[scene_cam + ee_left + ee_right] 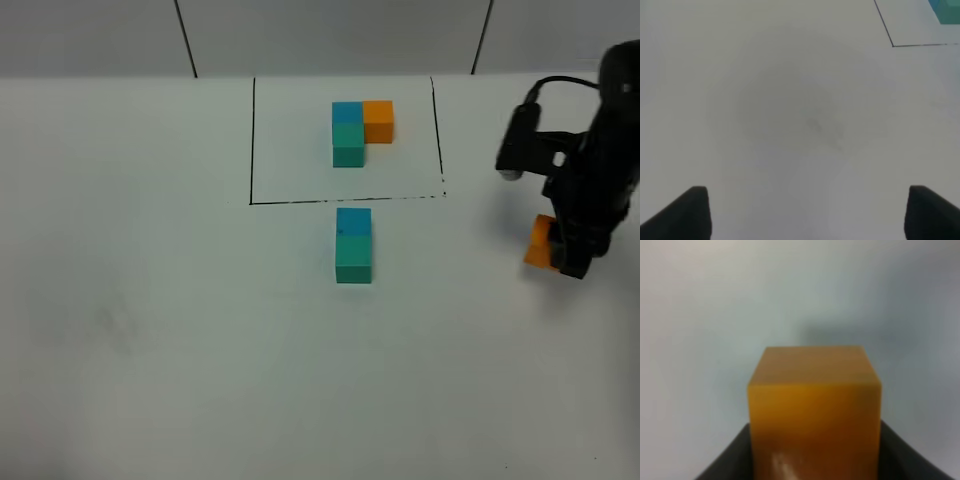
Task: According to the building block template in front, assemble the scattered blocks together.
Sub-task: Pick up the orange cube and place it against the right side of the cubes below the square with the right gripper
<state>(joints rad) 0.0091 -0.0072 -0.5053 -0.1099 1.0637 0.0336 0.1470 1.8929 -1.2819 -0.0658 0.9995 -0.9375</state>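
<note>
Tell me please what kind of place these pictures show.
Probably a robot lab bench: a white table, a three-cube template inside a drawn black frame, and the right gripper holding an orange cube.

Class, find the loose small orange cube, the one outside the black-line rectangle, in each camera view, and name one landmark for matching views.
Exterior high: the loose orange cube is at the far right, held by the right gripper, outside the black-line rectangle.
Left wrist: not in it.
Right wrist: it fills the middle, between the dark jaws.
Shared landmark: the rectangle's corner, in the exterior and left wrist views only.
</note>
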